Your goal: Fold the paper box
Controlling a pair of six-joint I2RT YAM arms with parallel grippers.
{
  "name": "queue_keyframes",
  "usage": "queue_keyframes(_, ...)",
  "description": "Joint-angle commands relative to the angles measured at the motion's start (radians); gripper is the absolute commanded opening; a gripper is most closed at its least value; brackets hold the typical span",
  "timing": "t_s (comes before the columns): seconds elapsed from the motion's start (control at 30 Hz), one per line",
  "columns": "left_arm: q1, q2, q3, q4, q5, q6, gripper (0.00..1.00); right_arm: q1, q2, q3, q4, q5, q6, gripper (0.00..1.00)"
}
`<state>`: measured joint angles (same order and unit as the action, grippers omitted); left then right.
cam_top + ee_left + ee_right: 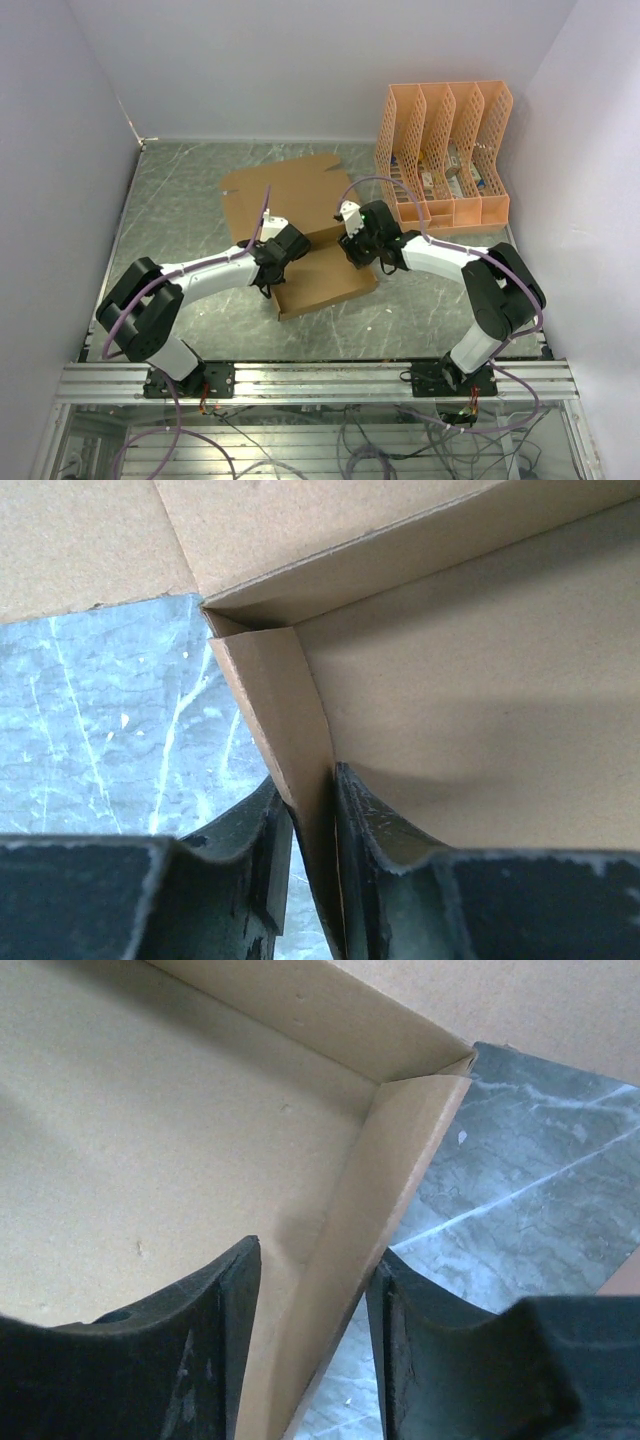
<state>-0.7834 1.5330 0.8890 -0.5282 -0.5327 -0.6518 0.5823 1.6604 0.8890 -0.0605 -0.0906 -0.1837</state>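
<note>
Nearest me, my two arms start at the bench's 6 o'clock edge: one left arm [200, 275] and one right arm [450, 262], both bent in toward the middle. There lies the one paper box [325, 285], plain brown corrugated cardboard, on the grey marbled bench [180, 200].

My left fingers [272, 268] are at the box's 9 o'clock side. They are narrow, loosely straddling its upright left wall, with one finger inside the tray and one outside over the bench. My right fingers [357, 250] are at its 3 o'clock side and straddle the right wall. They are spread wider than the wall, with bench showing in the gap, so they grip nothing.

The box's near half is a shallow tray. Its flat base has two side walls and a back wall raised, and they meet at two square corners. Beyond the back wall, one flat panel stretches toward 11 o'clock.

Farthest, at 2 o'clock, stands one orange lattice file organizer [445, 150] with four slots, just beside that panel.
</note>
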Motion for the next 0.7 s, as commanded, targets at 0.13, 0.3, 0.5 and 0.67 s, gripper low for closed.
queue_keyframes(0.13, -0.02, -0.023, 0.005, 0.05, -0.004, -0.003, 0.4, -0.029, -0.034, -0.003, -0.036, -0.057, -0.002, 0.49)
queue_keyframes(0.3, -0.022, -0.035, 0.009, 0.04, -0.004, -0.005, 0.5, -0.033, -0.05, -0.005, -0.033, -0.073, -0.005, 0.51)
queue_keyframes(0.5, -0.022, -0.044, 0.022, 0.03, -0.003, -0.006, 0.48, -0.033, -0.052, -0.006, -0.033, -0.083, -0.005, 0.52)
queue_keyframes(0.67, -0.022, -0.033, 0.029, 0.023, 0.022, -0.005, 0.45, -0.033, 0.004, 0.011, -0.062, -0.039, -0.008, 0.39)
